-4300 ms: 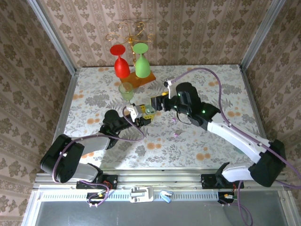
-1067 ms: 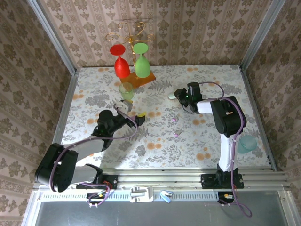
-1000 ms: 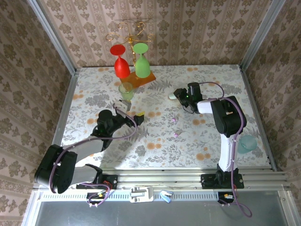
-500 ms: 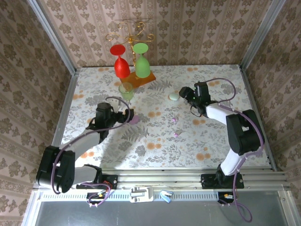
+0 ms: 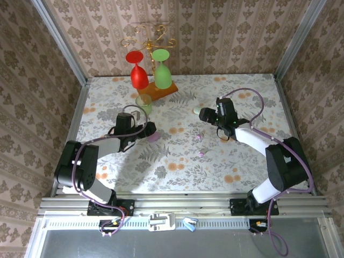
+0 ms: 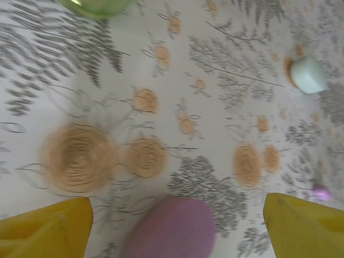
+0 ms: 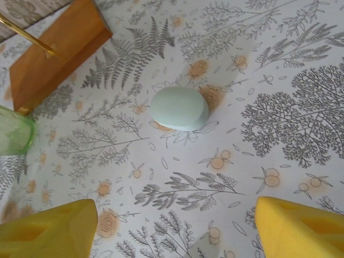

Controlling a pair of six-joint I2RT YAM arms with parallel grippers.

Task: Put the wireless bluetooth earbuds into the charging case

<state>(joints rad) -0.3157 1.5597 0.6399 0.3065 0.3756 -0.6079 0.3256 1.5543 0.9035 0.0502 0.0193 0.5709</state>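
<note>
Both jaws stand open and hold nothing, but I judge the job is well under way. Left jaws sit low over the desk (image 5: 242,91), with the purple case (image 6: 172,228) lying between their yellow fingertips (image 6: 45,226) and touching neither. Right jaws hover near the mint case (image 7: 179,108), which lies ahead of them, apart from both tips. Each case looks shut to me: a smooth oval with no well showing. The two earbuds lie loose on the desk between my arms, both lilac, one a little nearer my bases. Both are well apart from either case, so neither is seated yet. What is left, as I reckon it, is the purple case and its two buds: steady and open the case, pick up each bud in turn, and seat both in their wells.
</note>
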